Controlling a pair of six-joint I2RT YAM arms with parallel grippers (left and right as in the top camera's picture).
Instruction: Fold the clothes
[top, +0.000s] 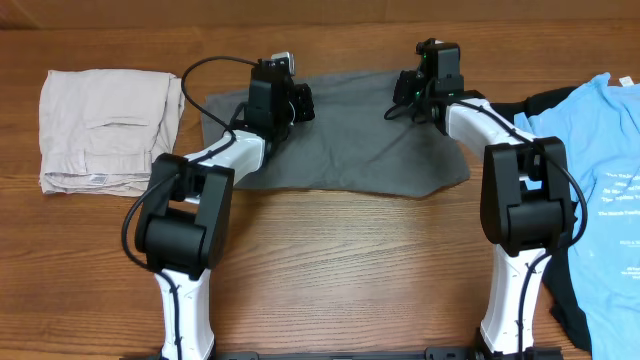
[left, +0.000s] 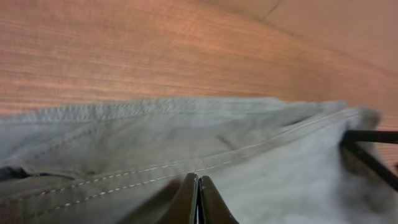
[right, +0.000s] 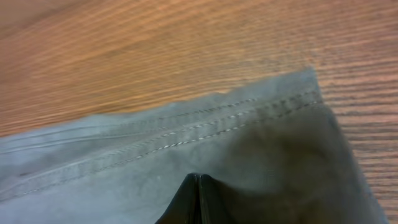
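The grey shorts (top: 350, 135) lie spread flat at the far middle of the table. My left gripper (top: 292, 98) sits over their far left part, and its fingers (left: 198, 179) are pressed together just above the stitched waistband (left: 155, 134), with no cloth seen between them. My right gripper (top: 415, 85) is over the far right corner. Its fingers (right: 199, 179) are also closed above the grey cloth (right: 124, 162) near the hemmed corner. The beige shorts (top: 105, 125) lie folded at the left. The light-blue T-shirt (top: 600, 190) lies on a black garment (top: 548, 100) at the right.
Bare wooden table (top: 350, 270) lies in front of the grey shorts, between the two arm bases. The table's far edge runs just behind the grippers. The black garment also reaches the front right corner (top: 570, 315).
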